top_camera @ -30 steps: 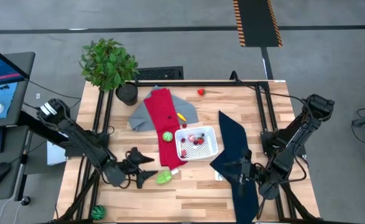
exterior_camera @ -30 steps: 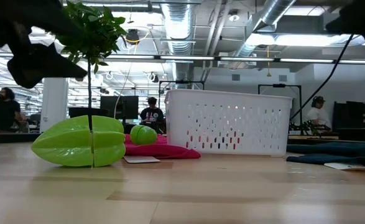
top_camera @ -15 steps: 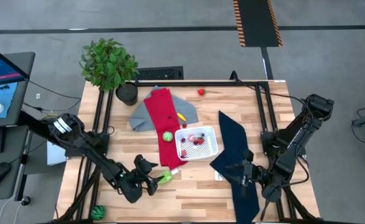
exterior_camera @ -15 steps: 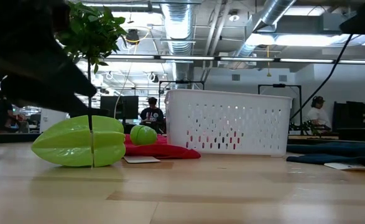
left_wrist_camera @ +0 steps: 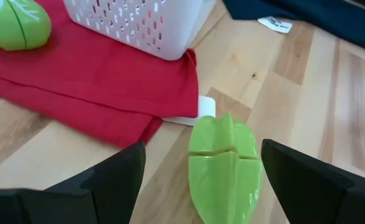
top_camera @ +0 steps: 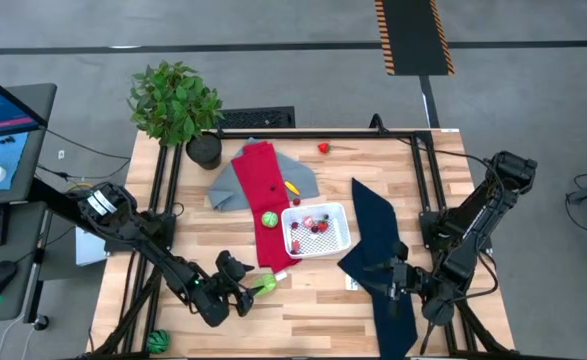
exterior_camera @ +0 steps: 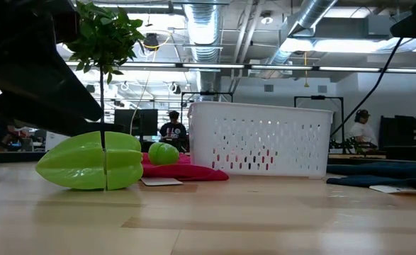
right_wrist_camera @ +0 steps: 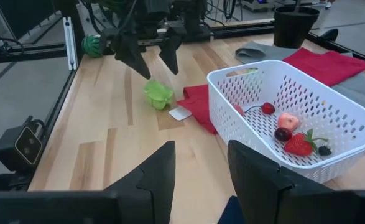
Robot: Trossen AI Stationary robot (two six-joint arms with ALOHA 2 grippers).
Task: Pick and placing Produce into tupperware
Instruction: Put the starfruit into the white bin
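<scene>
A green toy star fruit lies on the bare wood near the red cloth's near end, also seen in the left wrist view and the low view. My left gripper is open and hovers just above it, one finger on each side, touching nothing. The white perforated tub stands mid-table holding a strawberry, a pink fruit and small red ones. A round green fruit rests on the red cloth. My right gripper waits open over the navy cloth.
A long red cloth over a grey cloth lies left of the tub, and a navy cloth lies to its right. A potted plant stands at the far left corner. A small red fruit lies by the far edge. Black rails frame the table.
My left gripper has swung toward the table's near edge and to the right, and dropped low over the green star fruit, staying open. It has then held there for the last half second. The star fruit has not moved.
</scene>
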